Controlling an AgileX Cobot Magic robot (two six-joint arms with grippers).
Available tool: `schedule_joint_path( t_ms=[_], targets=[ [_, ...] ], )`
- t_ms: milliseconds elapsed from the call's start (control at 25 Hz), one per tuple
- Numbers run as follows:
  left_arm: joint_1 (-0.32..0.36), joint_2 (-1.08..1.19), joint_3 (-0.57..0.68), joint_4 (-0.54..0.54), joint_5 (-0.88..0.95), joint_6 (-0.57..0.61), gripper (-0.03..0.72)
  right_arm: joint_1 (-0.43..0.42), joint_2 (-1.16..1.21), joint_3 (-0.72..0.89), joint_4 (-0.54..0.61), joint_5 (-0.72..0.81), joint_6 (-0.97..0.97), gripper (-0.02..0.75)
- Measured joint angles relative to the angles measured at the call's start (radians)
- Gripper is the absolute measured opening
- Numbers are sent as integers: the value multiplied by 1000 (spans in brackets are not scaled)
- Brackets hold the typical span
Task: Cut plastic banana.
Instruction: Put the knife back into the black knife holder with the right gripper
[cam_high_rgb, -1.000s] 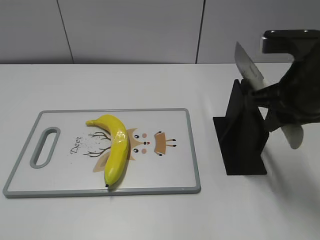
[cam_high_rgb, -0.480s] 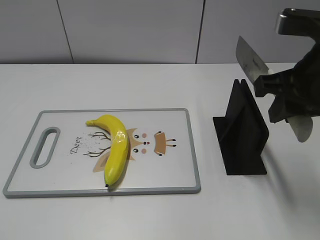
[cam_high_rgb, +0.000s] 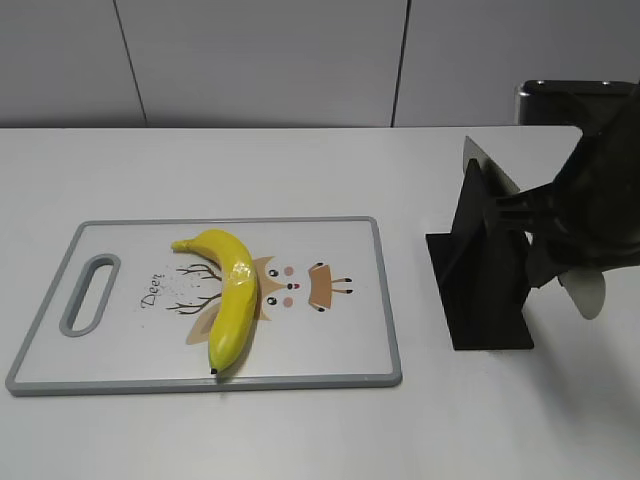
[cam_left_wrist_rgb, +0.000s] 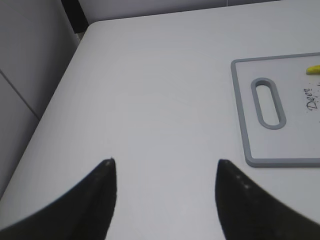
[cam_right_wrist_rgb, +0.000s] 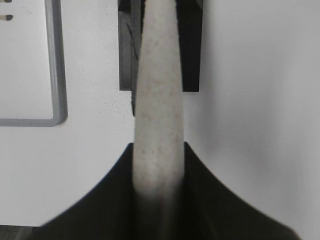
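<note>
The plastic banana (cam_high_rgb: 232, 300) lies on the white cutting board (cam_high_rgb: 340, 350), curved, left of the board's printed cartoon. Only its tip (cam_left_wrist_rgb: 313, 69) shows in the left wrist view. My right gripper (cam_high_rgb: 540, 225) is shut on the knife's pale handle (cam_right_wrist_rgb: 157, 100), whose end (cam_high_rgb: 585, 290) sticks out lower right. The knife blade (cam_high_rgb: 488, 165) slants up at the right side of the black knife stand (cam_high_rgb: 485, 290), far right of the board. My left gripper (cam_left_wrist_rgb: 162, 165) is open and empty above bare table, left of the board's handle end (cam_left_wrist_rgb: 269, 102).
The black knife stand (cam_right_wrist_rgb: 191, 50) stands on the table between the board's right edge (cam_right_wrist_rgb: 57, 75) and my right arm. A grey wall runs behind the table. The table's left edge (cam_left_wrist_rgb: 50, 107) is near my left gripper.
My right gripper first lifted the knife higher, then lowered it, so the blade now sits lower at the stand's right side. The banana and board have not moved.
</note>
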Motion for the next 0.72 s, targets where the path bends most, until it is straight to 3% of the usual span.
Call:
schedule_joint_path(
  t_ms=[240, 360, 480, 520, 720],
  targets=[
    [0, 0, 0, 0, 0, 0, 575, 0, 4, 0, 12, -1, -5, 176],
    [0, 0, 0, 0, 0, 0, 575, 0, 4, 0, 52, 5, -53, 324],
    [0, 0, 0, 0, 0, 0, 575, 0, 4, 0, 116, 14, -122, 567],
    [0, 0, 0, 0, 0, 0, 575, 0, 4, 0, 130, 19, -134, 606],
    [0, 0, 0, 0, 0, 0, 575, 0, -57, 0, 146, 97, -187, 634]
  ],
)
